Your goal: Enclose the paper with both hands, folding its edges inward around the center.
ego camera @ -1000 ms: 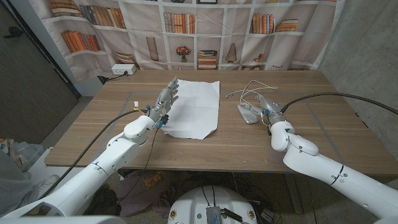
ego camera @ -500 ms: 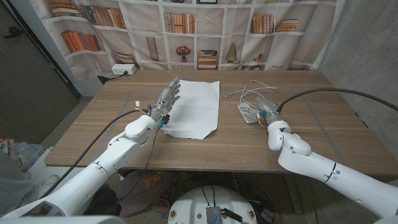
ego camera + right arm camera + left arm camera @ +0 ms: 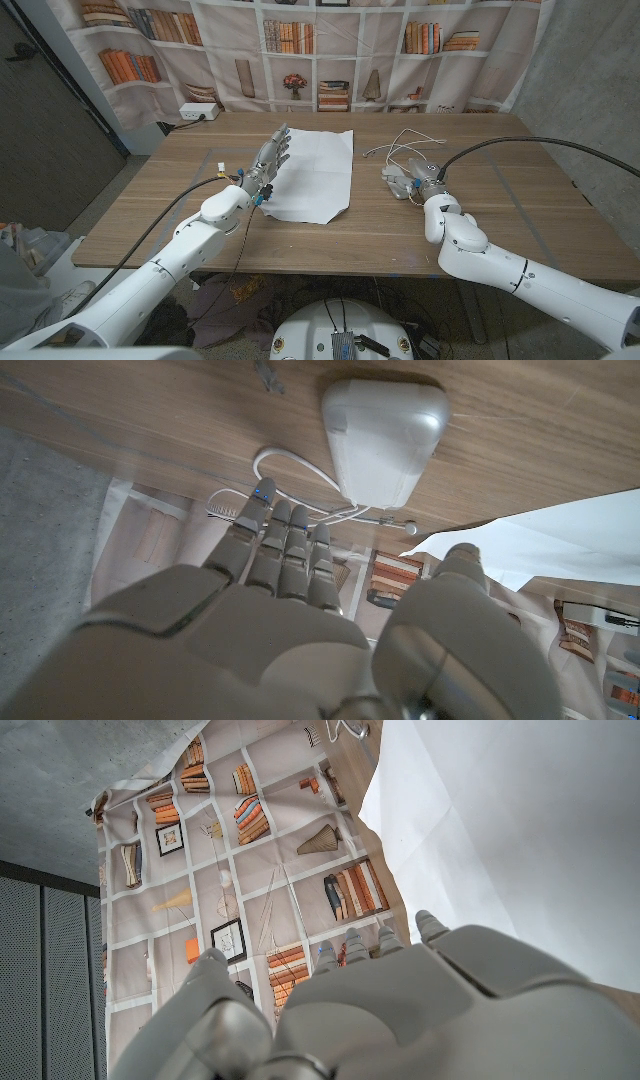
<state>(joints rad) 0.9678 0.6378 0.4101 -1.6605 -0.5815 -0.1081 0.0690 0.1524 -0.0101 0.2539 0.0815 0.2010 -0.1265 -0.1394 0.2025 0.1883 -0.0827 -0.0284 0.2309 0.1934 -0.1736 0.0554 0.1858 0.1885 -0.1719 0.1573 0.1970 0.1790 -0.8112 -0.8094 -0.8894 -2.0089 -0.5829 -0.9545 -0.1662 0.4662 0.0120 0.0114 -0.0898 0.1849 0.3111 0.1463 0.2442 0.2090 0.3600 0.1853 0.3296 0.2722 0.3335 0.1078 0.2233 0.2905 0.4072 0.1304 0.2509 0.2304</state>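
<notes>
While the paper [image 3: 315, 174] lies unfolded at the surface's [image 3: 350, 235] centre, the left hand [image 3: 266, 164] is placed at its nine o'clock edge, fingers extended and empty, apparently staged for folding. The right hand [image 3: 408, 176], well apart at three o'clock, is held empty, fingers partly bent.

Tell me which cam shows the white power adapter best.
The right wrist view: the white power adapter is close and unobstructed, with its cable looping beside it. In the head view it is small and partly behind the right hand. The left wrist view catches just a bit of cable.
</notes>
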